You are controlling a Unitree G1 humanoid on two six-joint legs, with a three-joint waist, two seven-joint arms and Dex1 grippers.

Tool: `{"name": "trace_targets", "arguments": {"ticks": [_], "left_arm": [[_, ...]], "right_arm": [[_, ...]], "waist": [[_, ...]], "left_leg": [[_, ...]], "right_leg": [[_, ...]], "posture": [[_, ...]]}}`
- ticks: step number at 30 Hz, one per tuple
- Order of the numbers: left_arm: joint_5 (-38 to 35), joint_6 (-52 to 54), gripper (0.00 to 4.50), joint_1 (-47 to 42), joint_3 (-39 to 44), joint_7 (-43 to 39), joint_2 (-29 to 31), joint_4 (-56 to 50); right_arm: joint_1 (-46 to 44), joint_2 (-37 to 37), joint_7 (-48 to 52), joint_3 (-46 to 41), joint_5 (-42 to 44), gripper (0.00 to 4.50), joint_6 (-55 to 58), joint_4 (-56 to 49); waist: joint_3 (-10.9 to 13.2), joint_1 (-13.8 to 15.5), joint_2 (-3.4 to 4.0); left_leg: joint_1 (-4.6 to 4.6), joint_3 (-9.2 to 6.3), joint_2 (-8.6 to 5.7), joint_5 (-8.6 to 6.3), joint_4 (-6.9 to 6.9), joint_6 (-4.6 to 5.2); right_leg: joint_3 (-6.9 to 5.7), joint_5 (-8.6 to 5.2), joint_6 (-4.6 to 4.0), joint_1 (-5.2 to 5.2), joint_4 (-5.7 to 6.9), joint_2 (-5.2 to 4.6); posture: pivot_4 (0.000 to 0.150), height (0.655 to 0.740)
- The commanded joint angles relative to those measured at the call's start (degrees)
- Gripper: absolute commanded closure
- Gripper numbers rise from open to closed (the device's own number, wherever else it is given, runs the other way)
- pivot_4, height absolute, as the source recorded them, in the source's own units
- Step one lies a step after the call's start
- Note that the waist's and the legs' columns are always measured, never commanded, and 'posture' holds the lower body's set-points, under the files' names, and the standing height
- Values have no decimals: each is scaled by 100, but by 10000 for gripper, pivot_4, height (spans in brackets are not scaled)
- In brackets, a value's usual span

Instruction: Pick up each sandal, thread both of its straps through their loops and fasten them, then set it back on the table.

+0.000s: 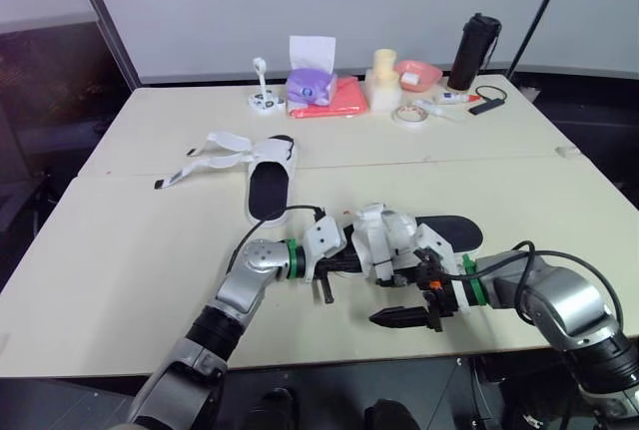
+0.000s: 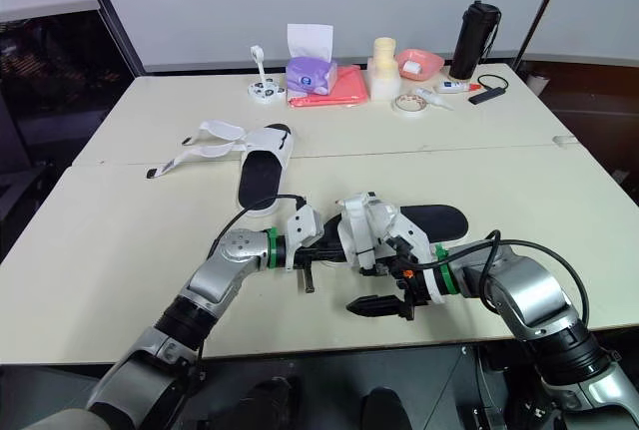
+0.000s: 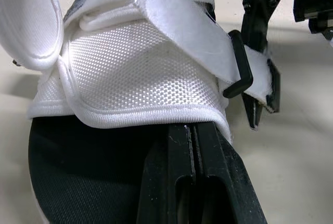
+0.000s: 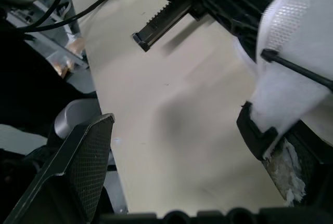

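Nearest, at the front edge of the cream table (image 1: 120,250), the right gripper (image 4: 177,130) stands wide open. One finger is low over the tabletop; the other touches the free end of a white strap (image 4: 276,99) w/o pinching it. Just beside it the left gripper (image 3: 193,130) is closed narrow on the side edge of the near sandal (image 1: 444,230), under the hem of its white mesh upper (image 3: 140,73). This sandal is betw. the two grippers, its black sole pointing to the robot's right. I cannot tell if it rests on the table or is a bit lifted. The strap runs to a black plastic loop (image 3: 238,63), and its end shows beyond the loop.

Farther, the second sandal (image 1: 268,186) lies flat across the seam betw. two tabletops, well apart from the grippers. Its open straps (image 1: 205,156) are spread toward the robot's left.

Along the far edge, from left to right, there are:
- a small white stand (image 1: 262,96)
- a purple tissue box (image 1: 310,86) on a red flat thing (image 1: 344,101)
- a cream cylinder (image 1: 382,76)
- a pink bowl (image 1: 417,74)
- a tape roll (image 1: 409,114)
- a tube (image 1: 449,99), w/ print too small to read
- a black bottle (image 1: 474,51)
- a small black device w/ cable (image 1: 486,104)

Behind the table stands a pale wall panel (image 1: 349,1) w/ dark slanted poles (image 1: 105,16).
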Motion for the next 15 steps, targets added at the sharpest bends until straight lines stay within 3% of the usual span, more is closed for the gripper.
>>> {"name": "trace_targets", "arguments": {"ticks": [1, 13, 15], "left_arm": [[45, 60, 45000, 64, -79, -13, 8, -39], [62, 52, 45000, 77, -111, -9, -10, -68], [63, 62, 45000, 89, -113, -3, -11, -89]], "right_arm": [[-64, 47, -40, -183, 195, 403, -9, -221], [-413, 119, -161, 87, 2, 403, 36, 307], [-453, 96, -153, 173, -77, 8096, 28, 382]], "waist": [[0, 13, 0], [0, 25, 0], [0, 29, 0]], "left_leg": [[0, 0, 0, 0, -1, 0], [0, 0, 1, 0, -1, 0], [0, 0, 1, 0, -1, 0]], "right_leg": [[-1, 0, 0, -2, 1, 2], [-1, 0, -1, -2, 2, 3], [-1, 0, -1, -2, 2, 3]], "posture": [[1500, 7400], [1500, 7400], [1500, 7400]]}}
